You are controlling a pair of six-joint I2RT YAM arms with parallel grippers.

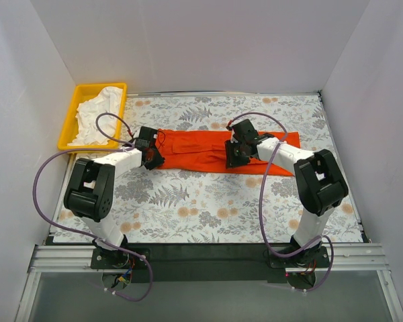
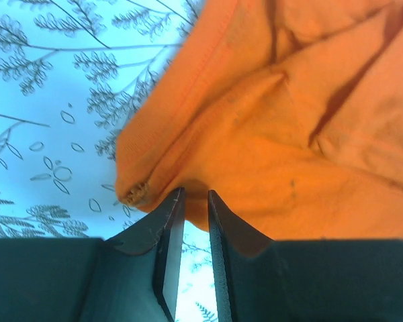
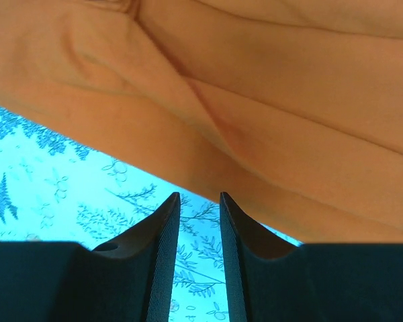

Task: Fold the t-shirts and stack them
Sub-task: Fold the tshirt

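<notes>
The orange-red t-shirt (image 1: 195,151) lies folded into a long strip across the far half of the table. My left gripper (image 1: 154,155) is at the strip's left end. In the left wrist view its jaws (image 2: 195,194) stand narrowly apart, tips at the edge of the fabric (image 2: 289,134), with table showing between them. My right gripper (image 1: 235,157) is over the strip's front edge, right of its middle. Its jaws (image 3: 198,196) are slightly apart and empty, just short of the fabric (image 3: 255,100). The white t-shirt (image 1: 97,111) lies crumpled in the tray.
The yellow plastic tray (image 1: 101,86) sits at the far left corner of the floral table cover (image 1: 201,208). White walls close in the left, back and right sides. The arms' purple cables loop near both bases.
</notes>
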